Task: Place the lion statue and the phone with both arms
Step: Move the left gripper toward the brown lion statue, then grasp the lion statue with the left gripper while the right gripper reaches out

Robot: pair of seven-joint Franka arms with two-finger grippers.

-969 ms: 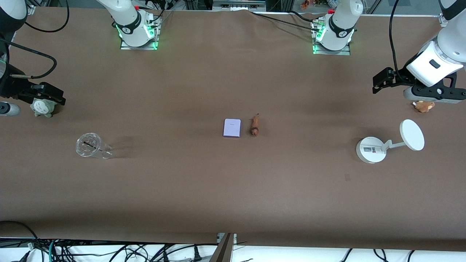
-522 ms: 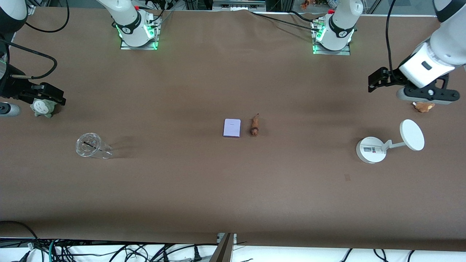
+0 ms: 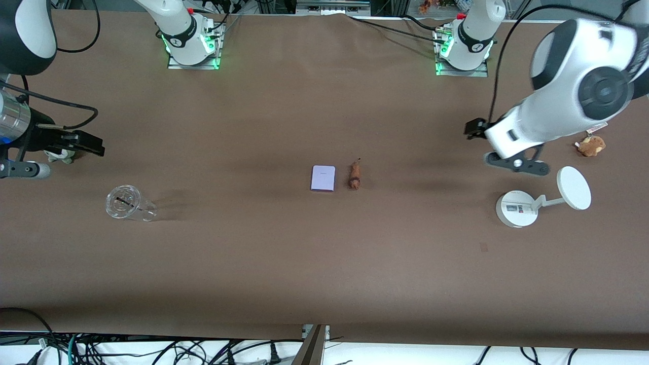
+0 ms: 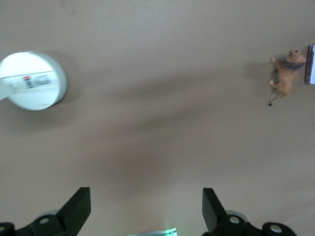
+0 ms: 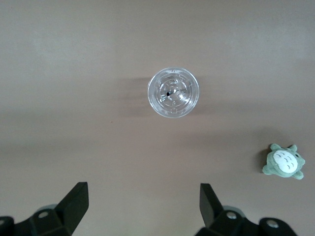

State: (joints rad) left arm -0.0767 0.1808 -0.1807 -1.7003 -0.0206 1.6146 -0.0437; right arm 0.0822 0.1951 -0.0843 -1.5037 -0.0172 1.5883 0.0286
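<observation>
On the brown table (image 3: 324, 263), the phone (image 3: 323, 178) lies flat near the middle with the lion statue (image 3: 355, 175) just beside it, toward the left arm's end and not touching it. The left hand (image 4: 146, 212) hangs over bare table, fingers spread with nothing between them, near the white stand (image 3: 517, 208) and well apart from the statue. The right hand (image 5: 142, 206), fingers likewise spread and holding nothing, hangs over the table at the right arm's end, near the clear cup (image 3: 124, 203) and the green plush toy (image 5: 283, 162).
</observation>
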